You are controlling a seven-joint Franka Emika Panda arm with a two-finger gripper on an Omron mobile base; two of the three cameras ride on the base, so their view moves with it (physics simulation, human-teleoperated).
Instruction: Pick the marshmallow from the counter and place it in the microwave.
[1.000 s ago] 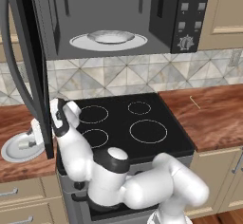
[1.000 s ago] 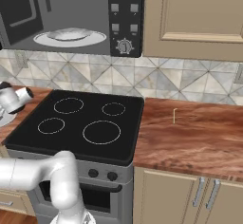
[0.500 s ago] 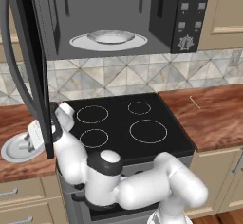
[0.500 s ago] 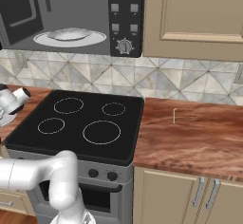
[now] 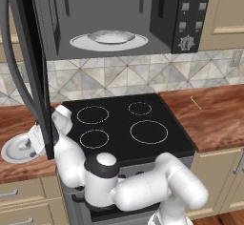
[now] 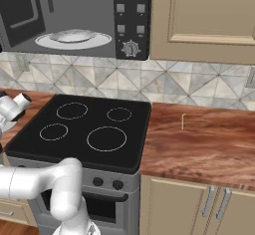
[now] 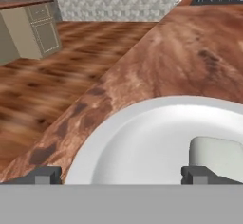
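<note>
The marshmallow [image 7: 216, 154], a small off-white lump, lies on a round white plate [image 7: 142, 137] on the wood-grain counter [image 7: 199, 42]. My gripper [image 7: 124, 175] hangs open low over the plate. The marshmallow sits just above the right fingertip [image 7: 204, 174], toward the right side of the gap. In the left base view the gripper [image 5: 32, 145] is over the plate [image 5: 14, 151], left of the stove and partly hidden behind the microwave's open door. The microwave [image 5: 109, 14] hangs above the stove with its pale glass tray [image 5: 108, 40] in view.
The microwave's dark door [image 5: 33, 76] swings out over the stove's left edge, close to my wrist. A black stovetop [image 5: 124, 126] lies between the two counter stretches. A thin stick [image 6: 183, 121] lies on the right counter [image 6: 199, 144]. Beige cabinets run below.
The arm has eased slightly left and down toward the plate. The jaws have stayed open.
</note>
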